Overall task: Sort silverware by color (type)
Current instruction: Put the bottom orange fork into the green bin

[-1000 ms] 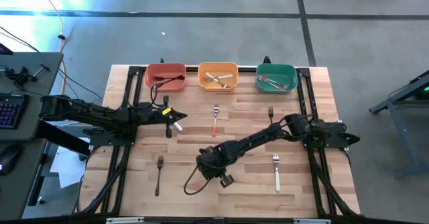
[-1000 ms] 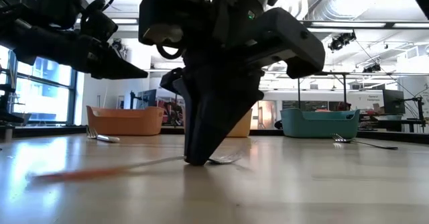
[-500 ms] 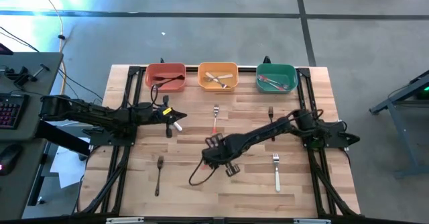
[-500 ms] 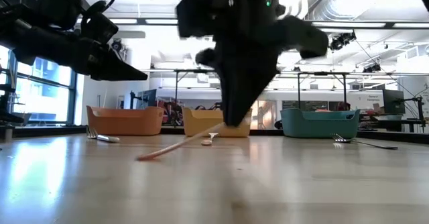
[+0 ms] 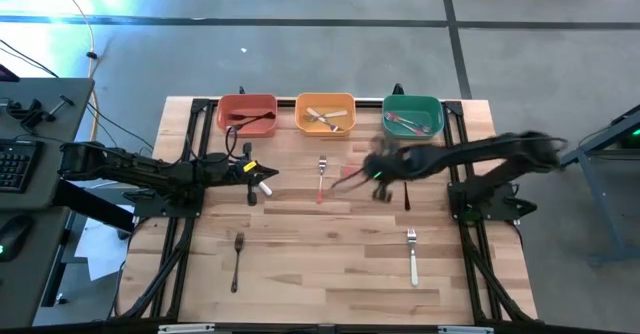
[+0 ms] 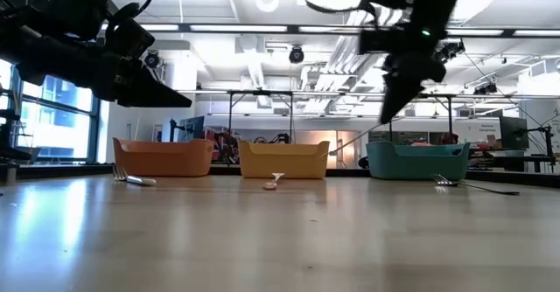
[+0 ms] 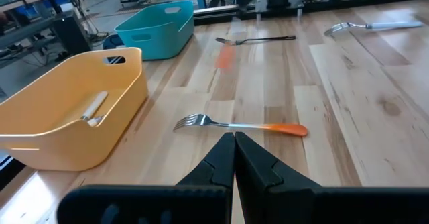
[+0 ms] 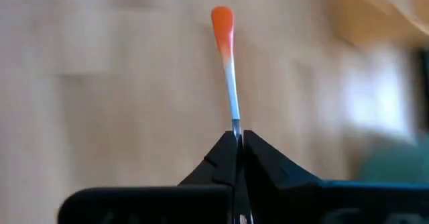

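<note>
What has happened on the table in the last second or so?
The right gripper closed on a red-handled fork near the table's front, lifted it, and swung it back toward the green bin. The left gripper stayed shut and parked; the other forks and bins did not move.

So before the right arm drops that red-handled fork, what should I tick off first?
1. Grip: right gripper is shut on the red-handled fork, handle pointing away from the fingers. Ok.
2. Fork off the table: it hangs in the air in the low view. Ok.
3. Position over the green bin: the gripper is short of it, over the table. Not ok.
4. Matching contents: the green bin holds red-handled forks. Ok.
5. Left gripper is shut, empty, away from the green bin. Ok.
6. Loose forks remain: a second red-handled fork, a white fork, two dark forks. Not ok.
</note>
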